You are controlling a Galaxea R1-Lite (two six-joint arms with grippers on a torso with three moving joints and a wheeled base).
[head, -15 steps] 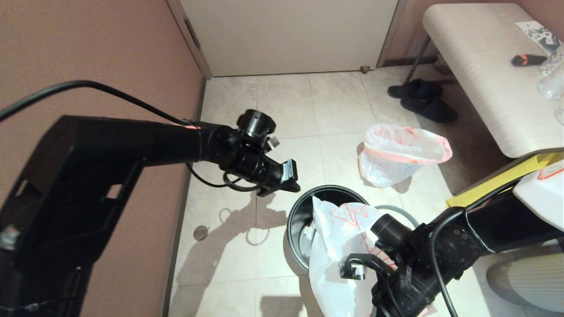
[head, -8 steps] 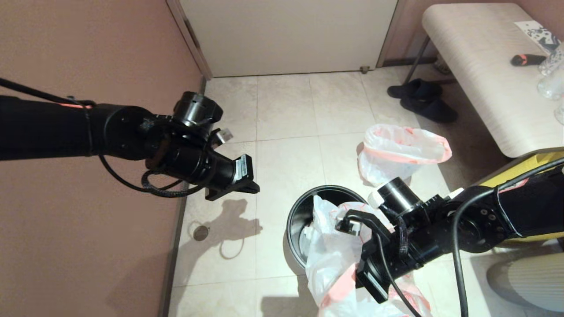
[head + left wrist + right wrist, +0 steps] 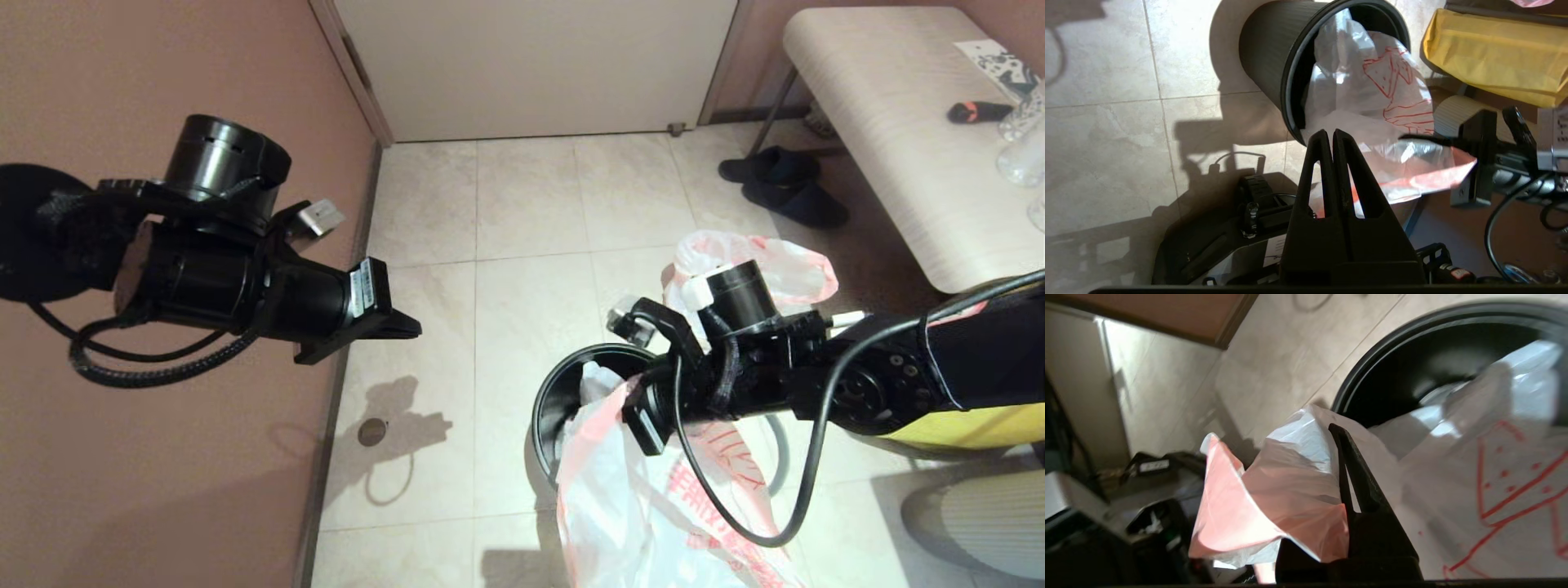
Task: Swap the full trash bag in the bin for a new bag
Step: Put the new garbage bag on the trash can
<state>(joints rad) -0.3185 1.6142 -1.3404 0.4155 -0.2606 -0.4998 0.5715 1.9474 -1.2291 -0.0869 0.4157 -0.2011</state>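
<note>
The black bin [image 3: 563, 384] stands on the tiled floor, its inside showing in the right wrist view [image 3: 1437, 363]. The limp new bag [image 3: 653, 506] hangs half inside it and drapes over the near rim toward me. My right gripper [image 3: 622, 404] is shut on that bag's pink rim band [image 3: 1233, 506], just above the bin's near edge; one of its fingers [image 3: 1355, 473] shows and plastic covers the other. The full trash bag [image 3: 788, 273] sits on the floor behind, partly hidden by the right wrist. My left gripper [image 3: 400, 327] is shut on nothing, held high near the left wall.
A grey ring [image 3: 780, 457] lies on the floor right of the bin. A big yellow bag [image 3: 1494, 57] sits at my right. Dark slippers [image 3: 784, 184] rest under a pale bench [image 3: 890, 122]. A brown wall [image 3: 163, 65] closes the left side, and a floor drain [image 3: 371, 431] lies beside it.
My left arm has drawn back leftward and up toward the wall. My right gripper has carried the new bag's rim up and away from me, to the bin's near edge.
</note>
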